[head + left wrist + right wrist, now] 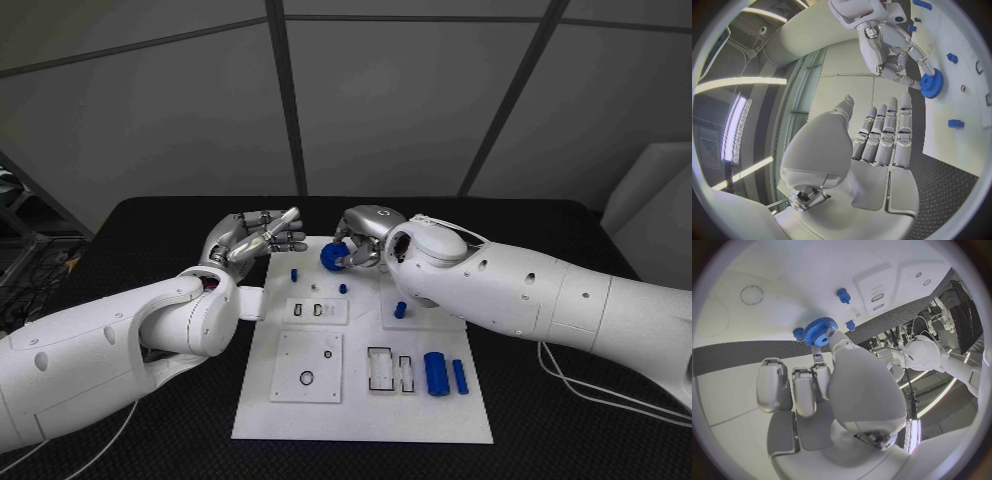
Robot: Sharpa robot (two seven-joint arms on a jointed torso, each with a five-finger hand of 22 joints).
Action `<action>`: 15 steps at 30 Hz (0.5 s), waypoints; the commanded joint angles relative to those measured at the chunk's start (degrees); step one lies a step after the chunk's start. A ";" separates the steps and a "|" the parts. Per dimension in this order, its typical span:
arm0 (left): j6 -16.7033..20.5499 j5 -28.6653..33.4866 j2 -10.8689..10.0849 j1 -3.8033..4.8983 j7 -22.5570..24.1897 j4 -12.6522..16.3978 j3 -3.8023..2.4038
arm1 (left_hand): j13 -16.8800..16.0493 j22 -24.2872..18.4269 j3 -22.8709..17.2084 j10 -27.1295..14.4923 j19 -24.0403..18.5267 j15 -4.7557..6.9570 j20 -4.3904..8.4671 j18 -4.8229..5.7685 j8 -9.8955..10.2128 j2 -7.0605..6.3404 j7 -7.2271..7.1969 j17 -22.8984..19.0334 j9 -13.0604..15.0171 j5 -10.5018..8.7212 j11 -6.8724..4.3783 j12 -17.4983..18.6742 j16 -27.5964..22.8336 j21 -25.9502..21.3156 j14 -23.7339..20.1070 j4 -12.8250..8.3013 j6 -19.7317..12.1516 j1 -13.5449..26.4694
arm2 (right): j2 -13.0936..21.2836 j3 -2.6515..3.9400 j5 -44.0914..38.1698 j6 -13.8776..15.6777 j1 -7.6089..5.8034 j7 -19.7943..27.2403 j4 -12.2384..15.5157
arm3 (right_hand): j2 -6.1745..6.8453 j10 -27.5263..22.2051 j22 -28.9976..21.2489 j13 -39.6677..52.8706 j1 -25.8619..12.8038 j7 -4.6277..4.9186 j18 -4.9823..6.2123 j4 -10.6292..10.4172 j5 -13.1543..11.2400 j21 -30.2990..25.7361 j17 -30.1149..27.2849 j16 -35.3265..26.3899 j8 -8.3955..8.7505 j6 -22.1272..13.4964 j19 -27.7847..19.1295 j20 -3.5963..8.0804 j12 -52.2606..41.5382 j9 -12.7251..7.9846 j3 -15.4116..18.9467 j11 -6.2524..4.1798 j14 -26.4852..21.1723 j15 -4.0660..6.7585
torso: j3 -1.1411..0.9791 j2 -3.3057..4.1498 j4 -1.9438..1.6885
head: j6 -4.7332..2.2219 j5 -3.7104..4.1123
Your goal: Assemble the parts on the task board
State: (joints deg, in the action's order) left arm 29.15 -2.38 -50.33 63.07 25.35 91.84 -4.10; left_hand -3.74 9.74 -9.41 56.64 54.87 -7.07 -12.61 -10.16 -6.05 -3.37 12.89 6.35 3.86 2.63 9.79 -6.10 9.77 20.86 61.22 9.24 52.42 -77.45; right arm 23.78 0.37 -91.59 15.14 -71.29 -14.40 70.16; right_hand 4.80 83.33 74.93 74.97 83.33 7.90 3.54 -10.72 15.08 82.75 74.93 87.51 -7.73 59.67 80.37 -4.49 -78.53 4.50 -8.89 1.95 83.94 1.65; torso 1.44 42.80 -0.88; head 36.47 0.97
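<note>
Behind gear [332, 257], blue peg [294, 273], left hand [257, 240]

**Around the work area**

From my remote seat I see a black desk [159, 225] with a finely textured top. Behind it stand grey wall panels [389, 95] split by dark seams. A metal rack [32, 235] with tangled cables stands at the desk's far left, near the edge. A thin pale cable [606, 385] trails across the desk on the right side.
</note>
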 commanded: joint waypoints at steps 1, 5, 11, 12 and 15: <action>-0.69 -0.18 0.10 0.12 0.24 0.05 -0.06 | 0.05 -0.06 -0.02 0.17 0.34 -0.14 -0.20 -0.10 0.20 0.39 0.27 0.09 -0.05 0.07 0.41 0.25 -0.23 0.10 0.19 -0.45 0.14 0.17 | -0.23 -0.06 -0.61 -2.33 -0.07 -0.18 -0.48 | 0.00 -0.04 0.52 3.70 -0.71 -0.78 -0.43 -0.05 0.18 0.14 10.19 0.22 -0.06 1.01 0.32 -0.13 0.10 0.17 -0.32 0.26 5.00 0.08 | 0.00 -0.03 0.02 | 0.09 -0.04; -0.69 -0.18 0.14 0.12 0.22 0.03 -0.06 | 0.05 -0.06 -0.02 0.17 0.34 -0.14 -0.20 -0.10 0.20 0.39 0.27 0.09 -0.05 0.07 0.41 0.25 -0.23 0.10 0.19 -0.45 0.14 0.17 | -0.36 -0.30 -0.81 -2.79 -0.01 -0.32 -0.86 | 0.10 -0.05 0.55 3.70 -0.87 -0.74 -0.43 -0.08 0.16 0.15 10.20 0.22 0.05 0.94 0.33 -0.15 0.13 0.14 -0.34 0.30 5.00 0.05 | -0.05 -0.02 0.01 | 0.23 -0.13; -0.74 -0.18 0.08 0.12 0.19 0.12 -0.06 | 0.05 -0.07 0.00 0.19 0.33 -0.15 -0.21 -0.10 0.26 0.45 0.27 0.10 -0.05 0.07 0.41 0.32 -0.32 0.08 0.18 -0.56 0.16 0.10 | -0.50 -0.47 -1.40 -3.05 0.06 -0.99 -1.30 | 0.45 -0.37 0.32 3.28 -1.31 -0.61 -0.38 -0.13 0.08 0.02 10.00 0.12 0.38 0.72 0.16 -0.23 0.61 0.07 -0.41 0.41 4.95 -0.04 | -0.02 -0.02 0.08 | 0.31 -0.09; -0.73 -0.18 0.06 0.12 0.19 0.12 -0.06 | 0.05 -0.08 0.00 0.20 0.33 -0.15 -0.21 -0.10 0.27 0.47 0.28 0.10 -0.05 0.07 0.42 0.34 -0.34 0.08 0.17 -0.58 0.16 0.08 | -0.51 -0.49 -1.45 -3.13 0.07 -1.05 -1.35 | 0.51 -0.39 0.30 3.26 -1.38 -0.59 -0.38 -0.14 0.06 0.01 9.97 0.11 0.43 0.68 0.14 -0.25 0.65 0.06 -0.42 0.43 4.94 -0.06 | -0.01 -0.03 0.07 | 0.32 -0.08; -0.71 -0.18 -0.01 0.12 0.19 0.10 -0.06 | 0.05 -0.08 0.00 0.20 0.33 -0.15 -0.21 -0.10 0.27 0.47 0.28 0.10 -0.05 0.07 0.42 0.34 -0.34 0.08 0.17 -0.58 0.16 0.08 | -0.57 -0.51 -1.56 -3.39 0.09 -1.14 -1.50 | 0.98 -0.67 0.12 2.93 -1.96 -0.40 -0.34 -0.25 -0.18 -0.11 9.85 0.04 0.86 0.29 0.00 -0.36 1.06 -0.04 -0.40 0.59 4.91 -0.19 | -0.01 -0.07 0.04 | 0.36 -0.07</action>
State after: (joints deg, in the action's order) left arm 29.12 -2.38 -50.32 63.07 25.33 91.87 -4.10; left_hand -3.75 9.74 -9.41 56.83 54.87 -7.07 -12.61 -10.16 -6.05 -3.38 12.89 6.39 3.86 2.63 9.97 -6.10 9.77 20.86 61.22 8.91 52.42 -77.45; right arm 23.21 0.00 -92.31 13.39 -71.25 -14.73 68.87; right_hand 5.64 82.90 74.92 74.97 81.92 7.80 3.55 -10.89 14.93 82.74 74.93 87.51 -7.25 59.77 80.37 -4.49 -77.86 4.52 -9.05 2.37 83.94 1.65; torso 1.41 42.76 -0.81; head 36.79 0.85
